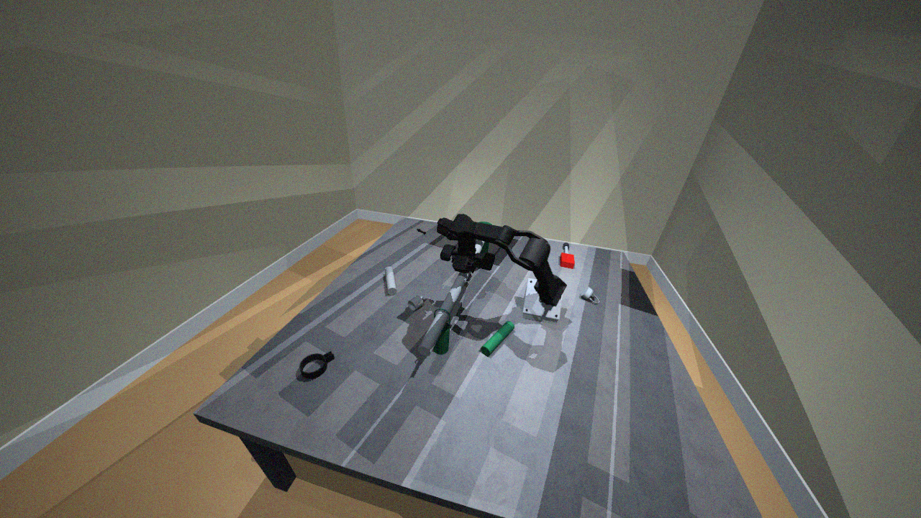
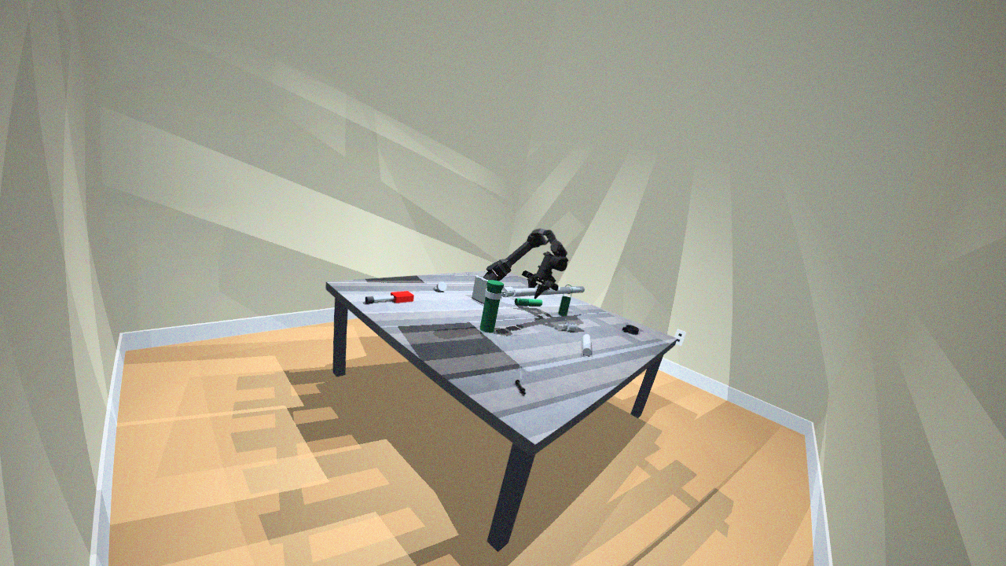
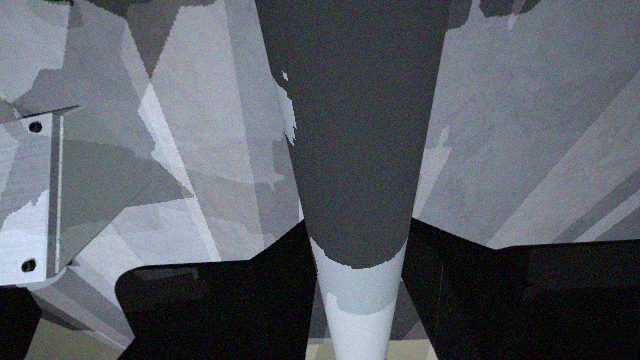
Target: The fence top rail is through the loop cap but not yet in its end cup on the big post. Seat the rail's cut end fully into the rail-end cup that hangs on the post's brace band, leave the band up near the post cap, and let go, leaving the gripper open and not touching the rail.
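My gripper (image 1: 467, 270) (image 2: 540, 289) (image 3: 350, 218) is shut on the grey-white top rail (image 1: 454, 297) (image 2: 575, 289) (image 3: 357, 150), one finger on each side. The rail is nearly level above the table. It runs through the loop cap (image 1: 442, 312) on the short green post (image 1: 442, 342) (image 2: 564, 306). Its other end points to the big green post (image 2: 489, 316), which is mostly hidden behind the arm in the top view. The pale brace band (image 2: 493, 295) sits high on that post, just below the cap (image 2: 494, 283). Whether the rail's end is inside the cup cannot be told.
A green cylinder (image 1: 497, 339) (image 2: 528, 303) lies near the arm's base plate (image 1: 533, 303) (image 2: 479, 289) (image 3: 25, 200). Also on the table are a white tube (image 1: 390, 280) (image 2: 585, 344), a small grey fitting (image 1: 416, 302) (image 2: 568, 327), a black ring clamp (image 1: 302, 370) and a red-ended tool (image 1: 566, 260) (image 2: 402, 296).
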Action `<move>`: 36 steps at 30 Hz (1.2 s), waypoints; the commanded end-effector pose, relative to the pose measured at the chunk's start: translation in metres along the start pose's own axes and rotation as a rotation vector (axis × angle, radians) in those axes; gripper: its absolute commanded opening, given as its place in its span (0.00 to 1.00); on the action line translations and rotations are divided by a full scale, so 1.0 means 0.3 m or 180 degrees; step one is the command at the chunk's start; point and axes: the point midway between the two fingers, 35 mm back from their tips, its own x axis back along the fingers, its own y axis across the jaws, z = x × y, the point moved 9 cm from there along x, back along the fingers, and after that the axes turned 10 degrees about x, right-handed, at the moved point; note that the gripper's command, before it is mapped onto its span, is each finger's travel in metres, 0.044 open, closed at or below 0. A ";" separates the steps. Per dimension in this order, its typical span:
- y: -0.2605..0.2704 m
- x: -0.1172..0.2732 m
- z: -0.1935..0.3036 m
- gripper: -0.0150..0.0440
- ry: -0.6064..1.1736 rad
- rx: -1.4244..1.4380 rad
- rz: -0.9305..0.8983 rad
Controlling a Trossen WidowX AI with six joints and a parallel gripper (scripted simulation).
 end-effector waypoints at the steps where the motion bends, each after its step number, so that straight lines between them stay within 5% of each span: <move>1: 0.000 0.000 0.000 0.25 -0.0002 -0.0001 -0.0001; 36: -0.004 0.018 0.052 0.25 -0.0008 0.0008 -0.0011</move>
